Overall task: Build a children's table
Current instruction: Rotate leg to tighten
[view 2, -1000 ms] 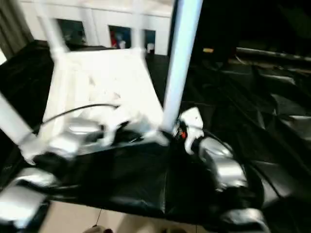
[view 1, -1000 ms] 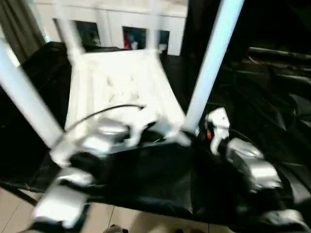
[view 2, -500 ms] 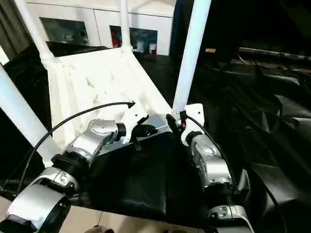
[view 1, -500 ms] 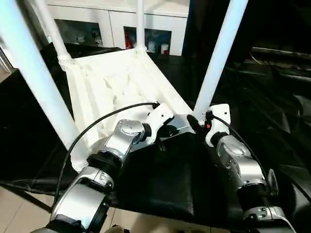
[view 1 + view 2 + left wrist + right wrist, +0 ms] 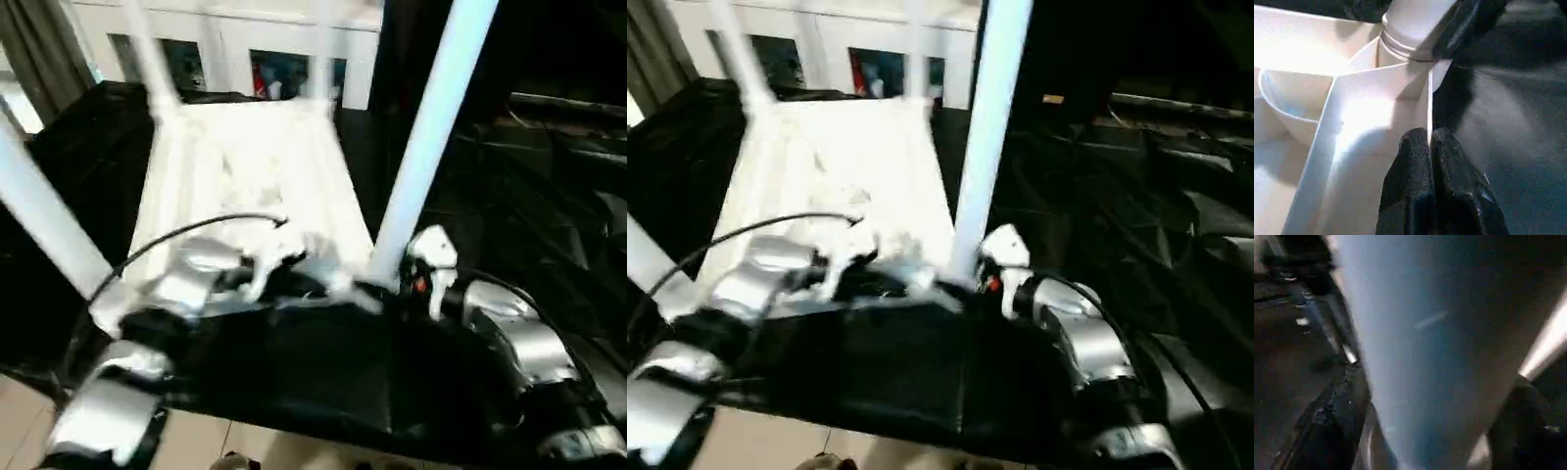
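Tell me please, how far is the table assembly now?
Nearly finished, it seems. The white table top lies upside down on the black surface, and four legs stand up from its corners. In hand: the left gripper is shut on the top's thin edge wall near one socket, and the right gripper straddles the near right leg. Probably left: checking the legs are tight and turning the table upright.
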